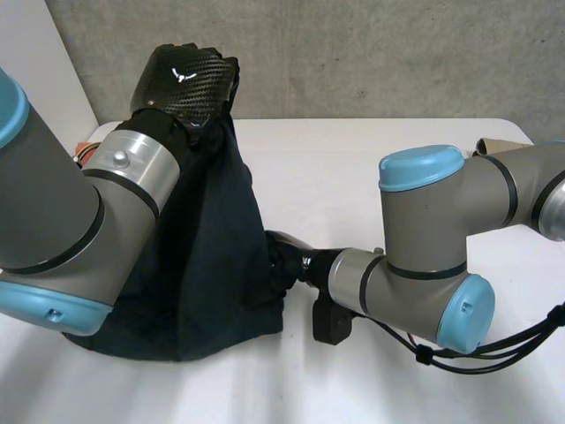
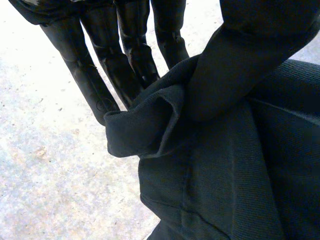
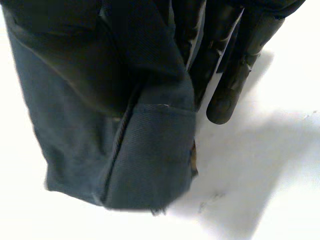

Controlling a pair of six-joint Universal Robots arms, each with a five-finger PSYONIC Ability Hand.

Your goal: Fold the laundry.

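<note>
The dark cloth (image 1: 221, 265) hides most of the right hand (image 1: 282, 246), and the left arm (image 1: 53, 212) covers the cloth's near left part.

Robotics lab or test bay, by the look of it. On the far side stands a bare grey concrete wall (image 1: 371, 53), rough and unpainted, with a plain white panel (image 1: 35, 62) at far left. A plain white table (image 1: 353, 177) serves as the work surface. Two machine arms reach over it, the left arm (image 1: 53, 203) and the right arm (image 1: 433, 256), both with grey joints and light-blue caps. A dark cloth (image 1: 212, 265) is the test piece. There is a small brown object (image 1: 503, 143) at the table's far right edge, kind unclear.
</note>
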